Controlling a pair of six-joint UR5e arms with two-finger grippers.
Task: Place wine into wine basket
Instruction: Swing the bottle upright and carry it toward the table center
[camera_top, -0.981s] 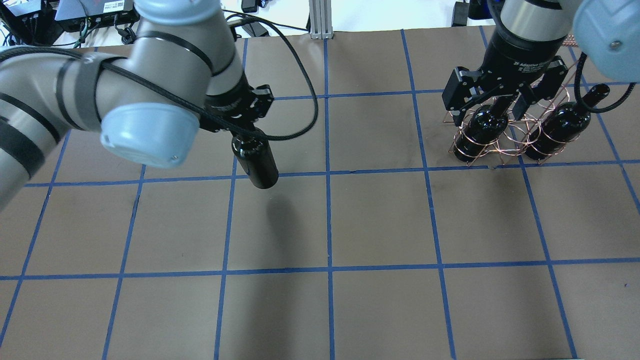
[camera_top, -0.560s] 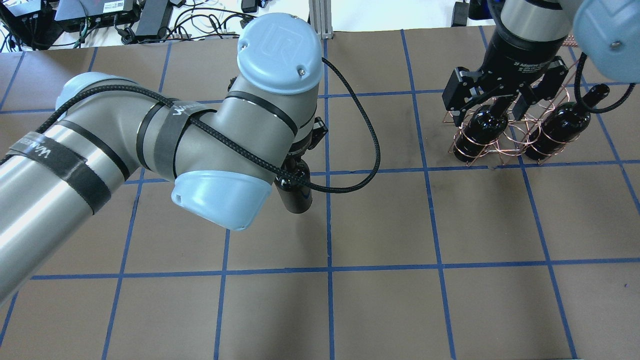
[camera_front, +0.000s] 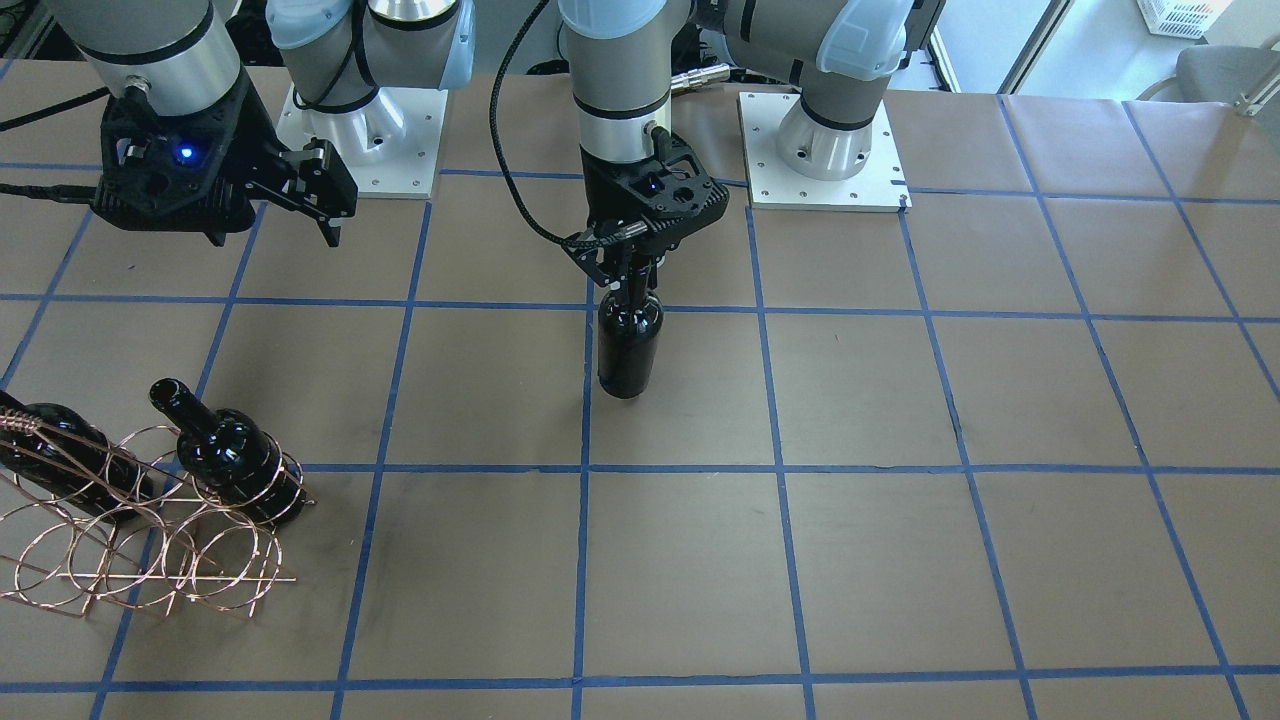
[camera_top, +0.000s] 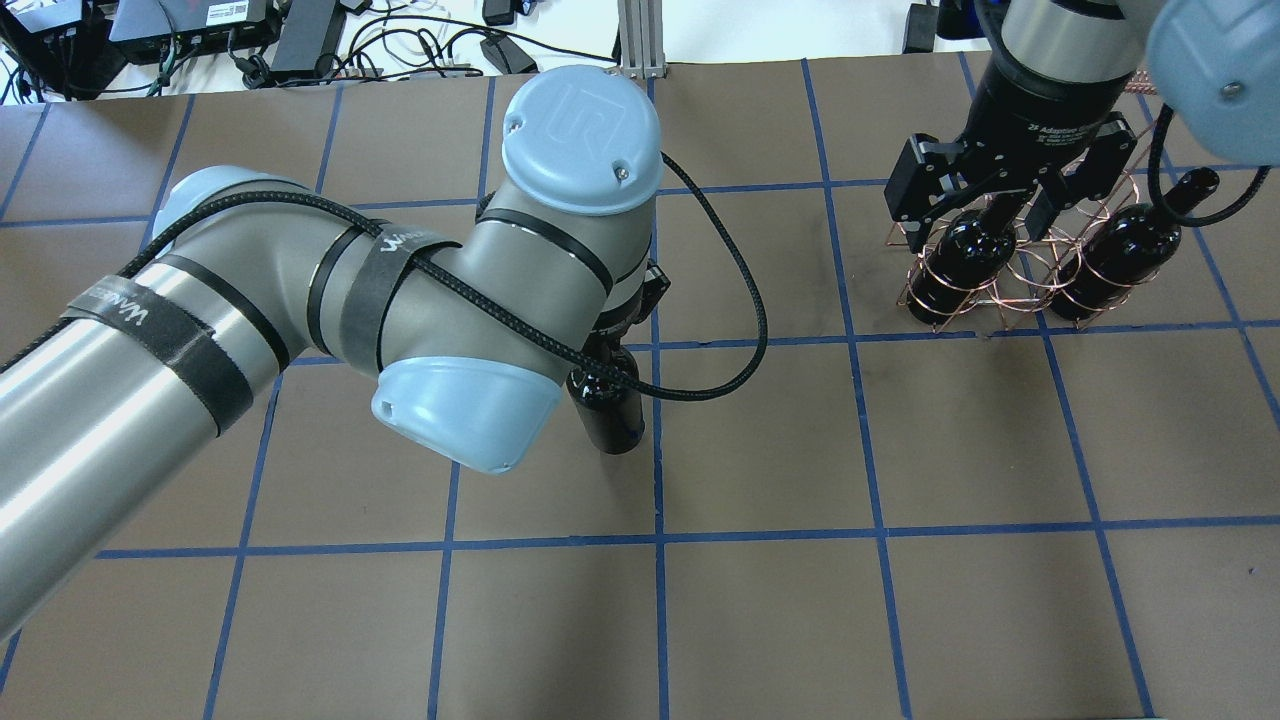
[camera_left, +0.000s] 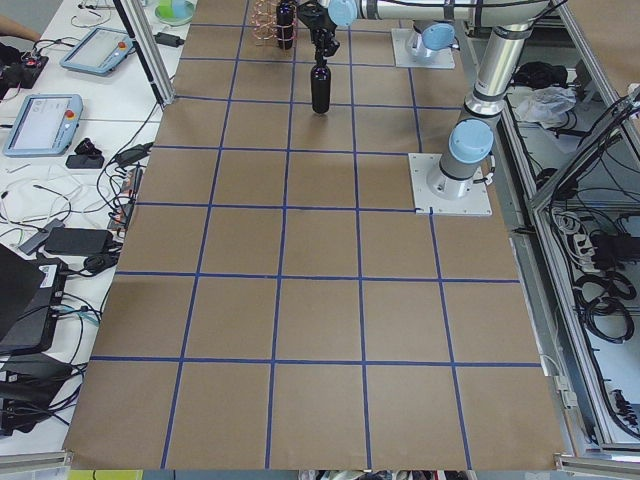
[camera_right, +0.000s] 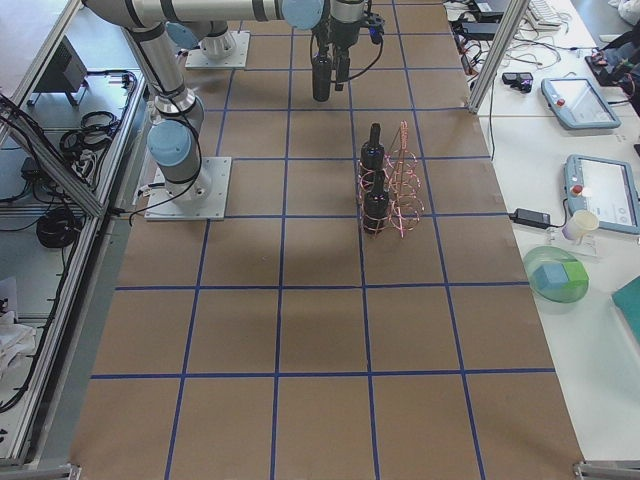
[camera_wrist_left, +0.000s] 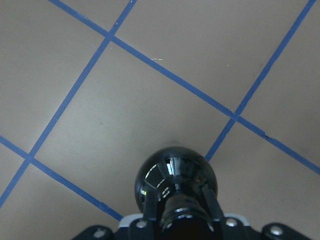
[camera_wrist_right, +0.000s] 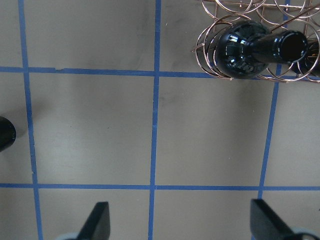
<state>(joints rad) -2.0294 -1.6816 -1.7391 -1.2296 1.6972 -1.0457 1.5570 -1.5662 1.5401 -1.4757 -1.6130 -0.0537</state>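
My left gripper (camera_front: 630, 278) is shut on the neck of a near-black wine bottle (camera_front: 628, 345) and holds it upright near the table's middle. The bottle also shows in the overhead view (camera_top: 612, 415), with the arm hiding its neck. I cannot tell whether its base touches the table. The copper wire wine basket (camera_front: 150, 560) stands on the robot's right side and holds two more bottles (camera_top: 965, 260) (camera_top: 1120, 255), lying tilted in its loops. My right gripper (camera_top: 985, 215) hangs open and empty above bare table between the basket (camera_top: 1010, 285) and the robot's side; its spread fingertips (camera_wrist_right: 97, 220) show in the right wrist view.
The brown table (camera_top: 760, 620) has a blue tape grid. The two arm bases (camera_front: 820, 150) stand at the robot's edge. Cables and tablets (camera_left: 45, 120) lie on side benches beyond the table's far edge.
My left arm has swung the held bottle to the right and nearer to the robot's side of the table. The right arm, the basket and its two bottles have not moved.
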